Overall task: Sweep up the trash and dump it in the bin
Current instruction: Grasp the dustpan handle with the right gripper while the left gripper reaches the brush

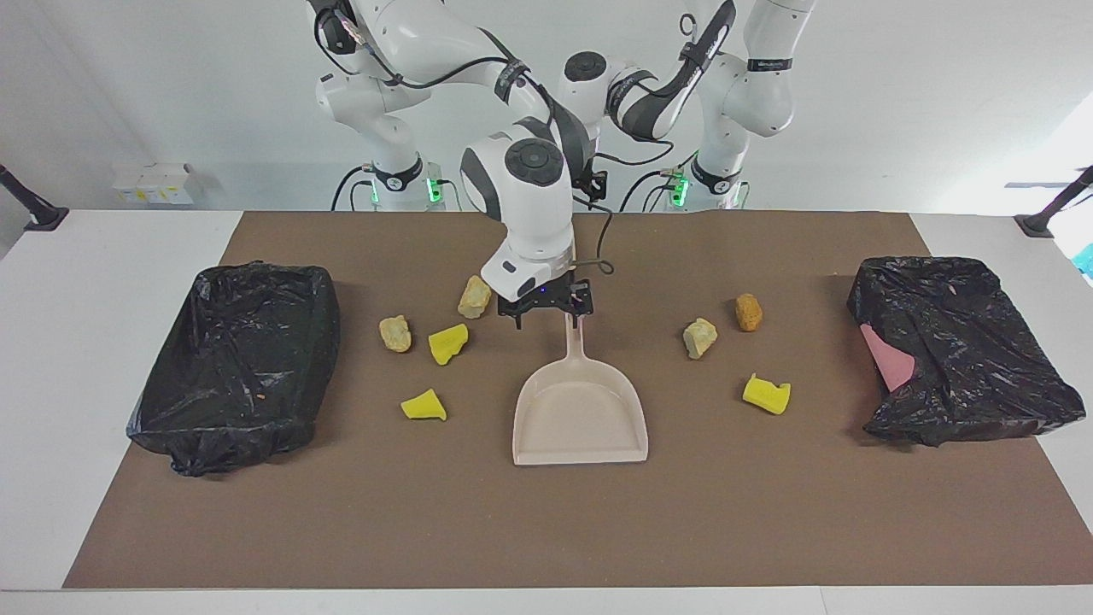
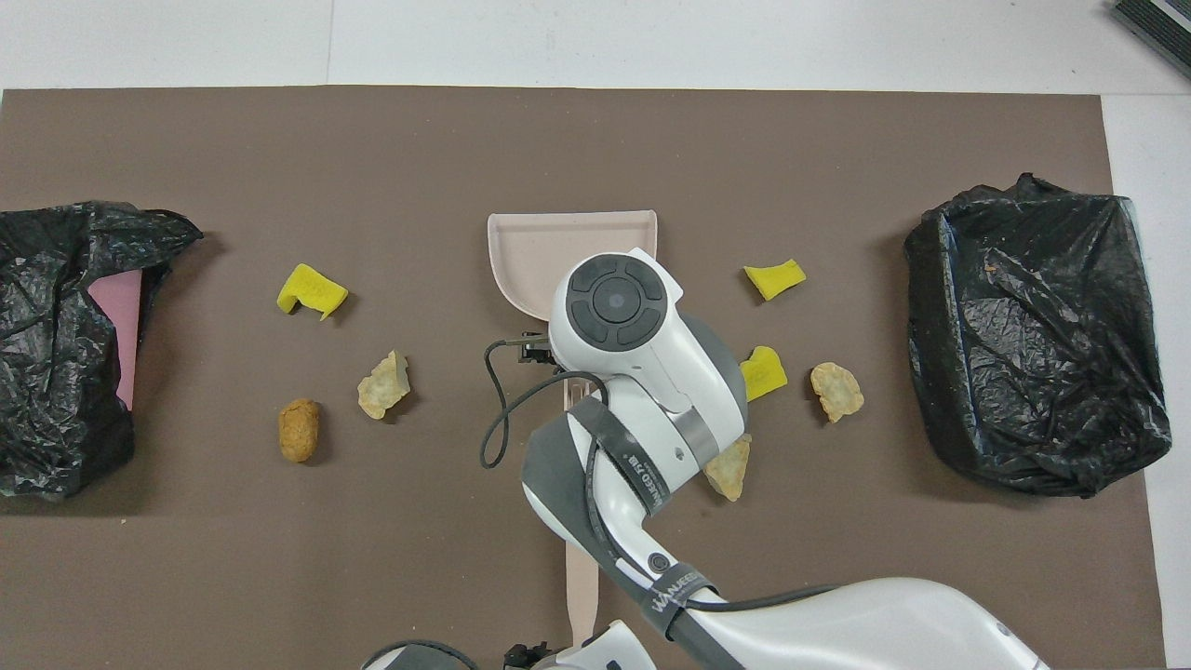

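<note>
The right gripper (image 1: 546,318) is down over the handle end of the pale pink plastic dustpan (image 1: 581,414), which lies flat mid-mat with its mouth pointing away from the robots; its dark fingers look spread to either side of the handle, not yet closed on it, though contact cannot be judged for certain. The left gripper (image 2: 526,656) waits low at the robots' edge, and whether its fingers are apart or together cannot be told. All the trash is loose on the brown mat (image 1: 546,530): two bright yellow sponge wedges (image 1: 424,406) and two pale beige foam chunks (image 1: 394,333) toward the right arm's end, a third yellow wedge (image 1: 766,394), a beige chunk (image 1: 699,337) and one orange-brown lump (image 1: 749,312) toward the left arm's end. A bin lined with black plastic (image 1: 235,363) stands open at the right arm's end; a second black-bagged bin (image 1: 961,346) sits at the other. The step in hand looks like taking up the dustpan; next the fingers should pinch the handle squarely, so the pan stays level for scooping
</note>
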